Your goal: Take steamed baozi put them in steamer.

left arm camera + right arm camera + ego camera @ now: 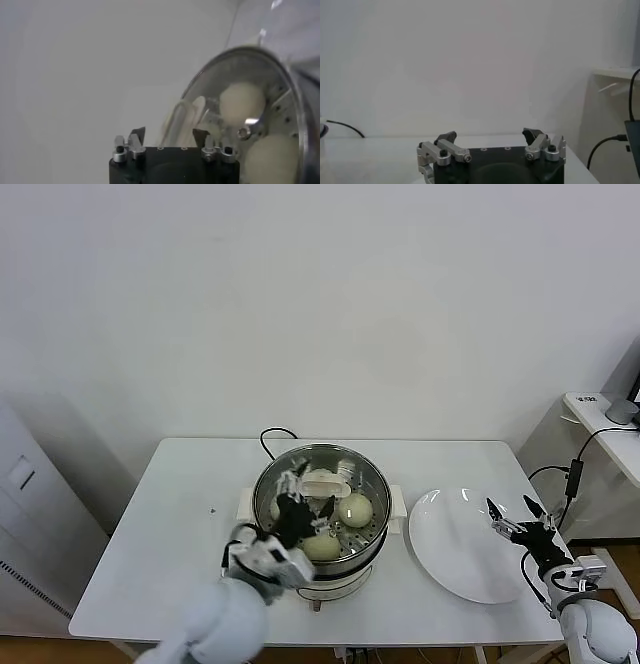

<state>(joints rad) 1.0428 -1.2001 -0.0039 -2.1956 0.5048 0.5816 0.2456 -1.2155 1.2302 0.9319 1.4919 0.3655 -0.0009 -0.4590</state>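
The steamer (372, 484) is a shiny steel pot on a white base at the middle of the table. Two pale baozi lie on its tray, one toward the right (357, 509) and one at the front (320, 547); a third pale bun (323, 482) sits at the left. My left gripper (305, 494) hangs above the pot's glass lid over the left part of the tray, open, with nothing between its fingers. The left wrist view shows the same gripper (169, 135), the steamer rim (295, 100) and two baozi (242, 102) (270, 157). My right gripper (510, 509) (490, 134) is open over the plate's right side.
A flat white plate (455, 549) lies right of the steamer with nothing on it. A black cord (275, 434) runs behind the pot. The white table (180, 514) has bare room on its left. A side table (600, 419) with cables stands far right.
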